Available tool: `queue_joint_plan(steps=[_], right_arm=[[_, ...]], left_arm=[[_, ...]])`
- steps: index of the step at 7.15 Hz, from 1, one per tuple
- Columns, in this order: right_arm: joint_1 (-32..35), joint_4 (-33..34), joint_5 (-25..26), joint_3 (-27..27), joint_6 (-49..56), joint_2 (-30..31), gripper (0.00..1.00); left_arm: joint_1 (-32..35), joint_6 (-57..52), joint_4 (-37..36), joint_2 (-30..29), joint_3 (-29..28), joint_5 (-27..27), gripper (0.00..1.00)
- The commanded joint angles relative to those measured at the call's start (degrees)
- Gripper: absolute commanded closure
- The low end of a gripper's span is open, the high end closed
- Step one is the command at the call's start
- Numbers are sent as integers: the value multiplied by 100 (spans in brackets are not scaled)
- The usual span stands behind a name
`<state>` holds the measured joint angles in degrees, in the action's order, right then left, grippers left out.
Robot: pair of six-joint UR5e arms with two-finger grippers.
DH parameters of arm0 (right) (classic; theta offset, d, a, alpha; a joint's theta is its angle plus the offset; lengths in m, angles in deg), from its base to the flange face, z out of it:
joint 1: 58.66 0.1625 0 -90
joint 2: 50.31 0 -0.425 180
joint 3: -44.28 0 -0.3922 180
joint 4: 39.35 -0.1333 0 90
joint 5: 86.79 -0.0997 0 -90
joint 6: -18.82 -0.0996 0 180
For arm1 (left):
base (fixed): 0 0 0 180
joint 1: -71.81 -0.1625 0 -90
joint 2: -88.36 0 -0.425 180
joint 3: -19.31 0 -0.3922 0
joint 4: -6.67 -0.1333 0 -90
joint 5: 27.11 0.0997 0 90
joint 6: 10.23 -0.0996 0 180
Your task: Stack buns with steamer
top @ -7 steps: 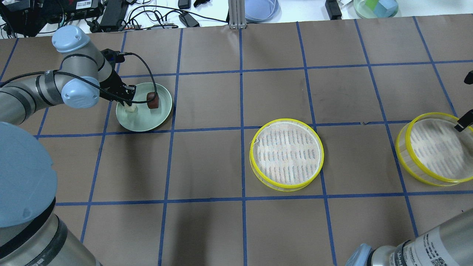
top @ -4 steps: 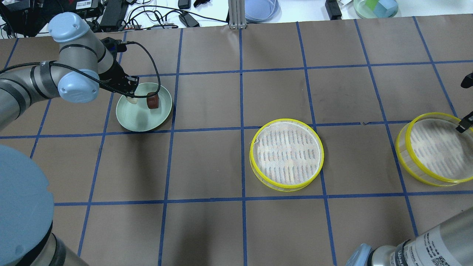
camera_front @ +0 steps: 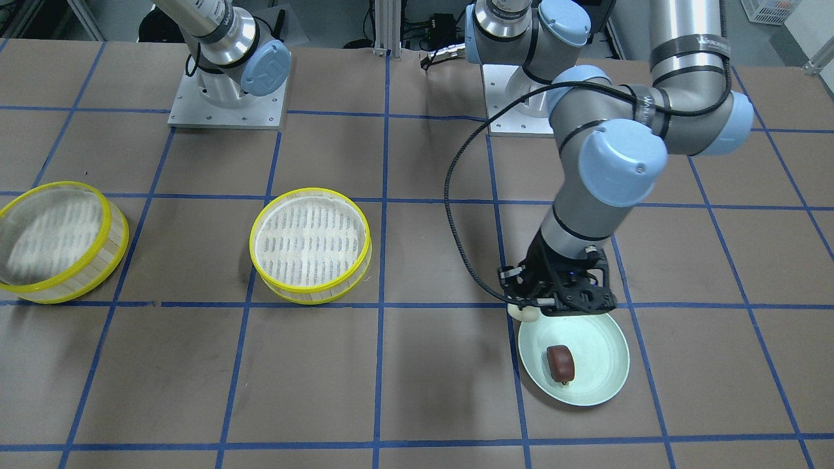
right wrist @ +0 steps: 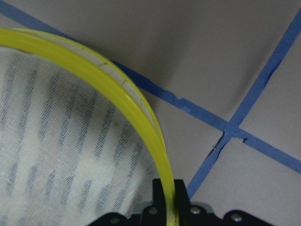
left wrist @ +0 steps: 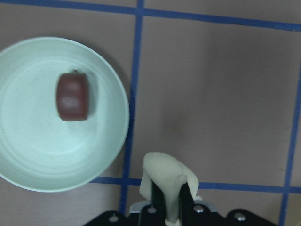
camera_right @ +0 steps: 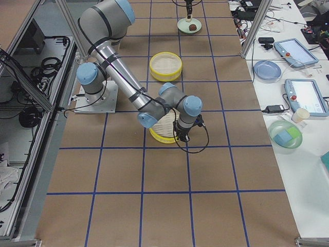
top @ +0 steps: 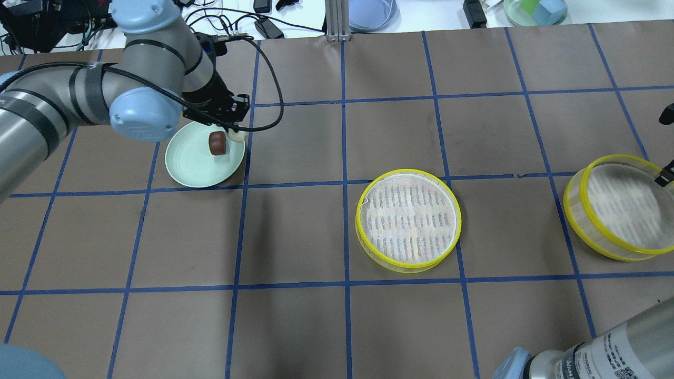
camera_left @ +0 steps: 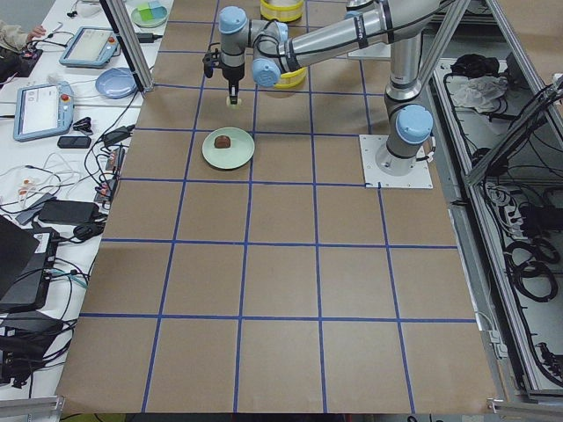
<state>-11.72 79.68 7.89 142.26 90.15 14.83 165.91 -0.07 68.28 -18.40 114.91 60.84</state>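
Left arm (top: 79, 100) reaches forward, wrist pointing down. Left gripper (top: 234, 130) sits at 10 o'clock in the overhead view, jaws pinched on the cream bun (left wrist: 164, 176), clear of the table. Right gripper (right wrist: 169, 202) sits at the 3 o'clock edge, jaws clamped on the steamer rim (right wrist: 141, 117).

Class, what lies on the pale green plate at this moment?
Only the dark reddish-brown bun lies on the plate. The left hand holds the cream-white bun beside the rim, hiding a little of that rim.
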Motion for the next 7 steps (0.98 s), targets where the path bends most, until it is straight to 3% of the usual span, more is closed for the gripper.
queue_joint_plan(steps=[1, 3, 5, 6, 7], right_arm=[[9, -333, -124, -51, -127, 208, 100], [87, -581, -160, -51, -811, 481, 100], [463, -1001, -64, -42, -1687, 831, 100], [762, -1274, -46, -16, -2223, 1007, 100], [1052, -1372, 154, -7, -2751, 1131, 100]], left_arm=[[1183, 1761, -34, -11, 11, -14, 79], [2362, 3223, -95, -212, 29, -14, 76], [2797, 3779, -732, -415, 11, -110, 74], [2815, 3905, -929, -573, 20, -276, 62], [2850, 3897, -931, -661, 29, -278, 26]])
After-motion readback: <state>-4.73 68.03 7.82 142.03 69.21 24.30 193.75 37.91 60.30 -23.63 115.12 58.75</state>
